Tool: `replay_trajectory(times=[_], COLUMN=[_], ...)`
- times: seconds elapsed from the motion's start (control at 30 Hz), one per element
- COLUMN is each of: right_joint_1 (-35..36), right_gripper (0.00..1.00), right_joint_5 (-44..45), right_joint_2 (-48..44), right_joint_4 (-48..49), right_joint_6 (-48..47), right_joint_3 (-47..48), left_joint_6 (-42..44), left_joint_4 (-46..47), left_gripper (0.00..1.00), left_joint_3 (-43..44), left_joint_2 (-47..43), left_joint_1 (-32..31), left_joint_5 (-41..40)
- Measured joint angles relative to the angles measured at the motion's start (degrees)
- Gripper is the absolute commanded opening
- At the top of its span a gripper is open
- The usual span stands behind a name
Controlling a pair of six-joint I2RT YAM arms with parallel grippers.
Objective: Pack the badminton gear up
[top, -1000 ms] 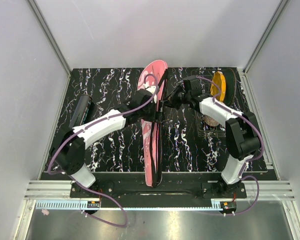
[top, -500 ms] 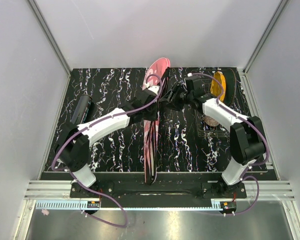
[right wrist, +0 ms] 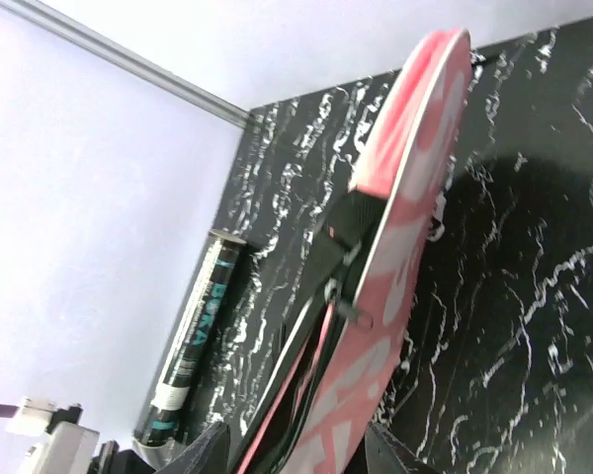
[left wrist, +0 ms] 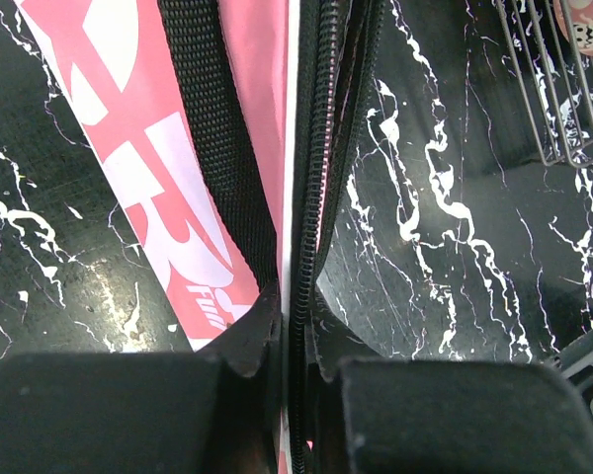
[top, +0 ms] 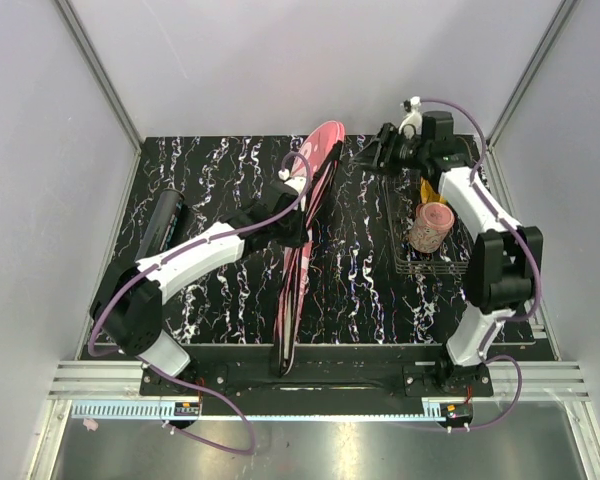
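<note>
We are seeing the left gripper (left wrist: 292,341) pinching the black zipped edge of the pink cover (top: 291,290). Its jaws are closing tight on that seam, with the fabric running between them. The cover is standing on its long edge, leaning a little. It is stretching across the black marbled surface (top: 220,170) from the middle of the far edge to the middle of the near edge. The right gripper (top: 385,150) is hanging above the far edge, to the right of the cover and apart from it, its jaws standing apart and holding nothing. The black tube (top: 161,224) is lying along the left edge. A wire rack (top: 410,265) is sitting by the right edge, carrying a pinkish cup (top: 430,228).
</note>
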Motion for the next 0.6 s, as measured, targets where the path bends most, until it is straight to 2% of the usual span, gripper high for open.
replay_trajectory(times=[0.1,0.3,0.6], right_joint_1=[-2.4,-2.3,-2.4], right_gripper=[0.59,0.59,0.52], right_joint_5=[-5.1,-13.2,-17.5], right_joint_2=[5.7,15.5,20.2], right_joint_4=[2.4,4.2,3.7], right_joint_6=[0.9,2.3,2.1], right_joint_3=[5.2,11.9,15.0], left_joint_6=[0.2,0.4,0.4], left_joint_4=[0.0,0.9,1.8], left_gripper=[0.00,0.00,0.00], left_joint_3=[-0.4,-0.6,-1.2], left_joint_2=[-0.5,-0.5,-0.5], left_joint_1=[0.6,1.2,2.1], left_joint_5=[1.7,3.9,5.9])
